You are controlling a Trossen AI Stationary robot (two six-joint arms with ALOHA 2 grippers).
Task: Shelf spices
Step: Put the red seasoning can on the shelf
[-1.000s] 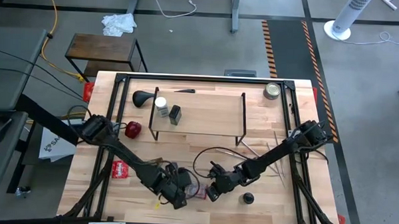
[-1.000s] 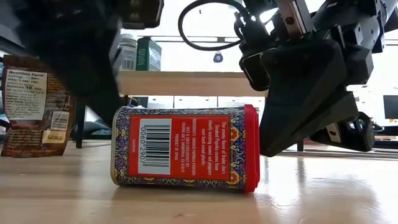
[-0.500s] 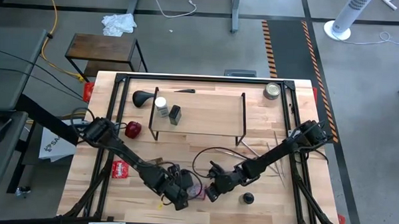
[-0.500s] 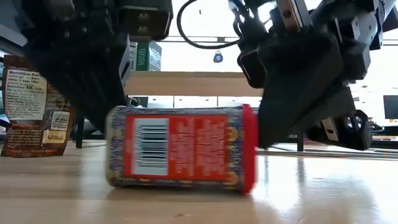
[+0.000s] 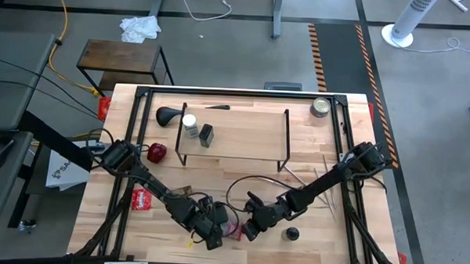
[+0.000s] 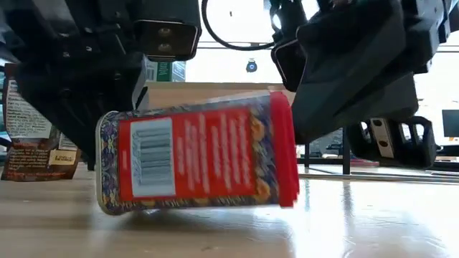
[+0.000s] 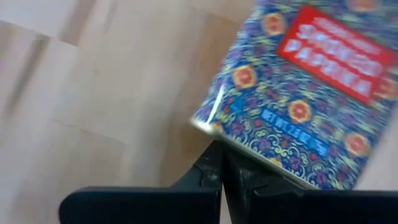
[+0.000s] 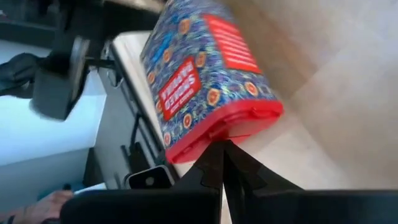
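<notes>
A blue patterned spice tin with a red cap (image 6: 197, 154) lies on its side near the table's front edge, also seen as the tin (image 5: 232, 224) from above. Its cap end is raised and its bottom end rests on the wood. My left gripper (image 5: 217, 235) is shut at the tin's bottom end. My right gripper (image 5: 247, 229) is shut at its cap end. The shelf (image 5: 235, 132) stands at the far middle. A clear white-capped jar (image 5: 190, 124) and a dark jar (image 5: 207, 135) stand on its board. My left gripper touches the tin's bottom rim (image 7: 214, 134) with its shut fingertips (image 7: 222, 158), slanting down from the table's left. That end stays on the table. My right gripper presses its shut fingertips (image 8: 222, 155) against the red cap (image 8: 230, 121), slanting down from the table's right. The cap end is tilted up off the wood.
A flat red packet (image 5: 142, 198) lies at the left front, and a brown pouch (image 6: 29, 136) shows in the low view. A round silver tin (image 5: 321, 107) sits at the far right. A small black cap (image 5: 292, 233), thin sticks (image 5: 327, 194) and a looping black cable (image 5: 253, 183) lie nearby.
The tin lay flat and has tipped: its red cap end has risen while its bottom end stayed on the table, and it has slid a little toward the table's left. My left gripper has come down beside the tin's bottom end. My right gripper has tipped slightly at the cap.
</notes>
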